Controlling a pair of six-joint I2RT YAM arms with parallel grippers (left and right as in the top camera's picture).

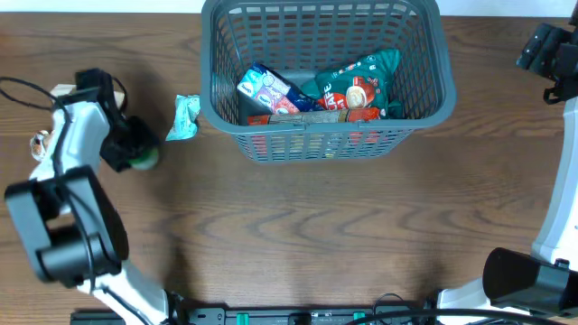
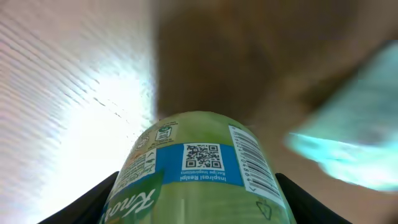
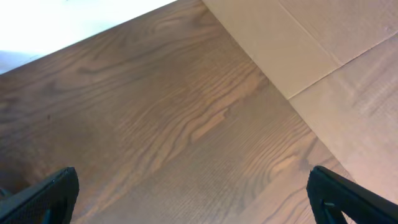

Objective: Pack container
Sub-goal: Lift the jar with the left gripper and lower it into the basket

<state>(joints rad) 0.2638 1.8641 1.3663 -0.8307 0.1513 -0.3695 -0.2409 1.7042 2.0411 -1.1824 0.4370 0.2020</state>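
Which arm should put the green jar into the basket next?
Left. The left gripper has its jaws either side of the jar, near the basket; the right gripper is open over the table, holding nothing.

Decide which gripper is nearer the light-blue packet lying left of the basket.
Left. The left gripper, clamping the green jar, sits right beside the packet; the right gripper hangs well to the right of the basket.

Wood-grain table — plastic lattice container
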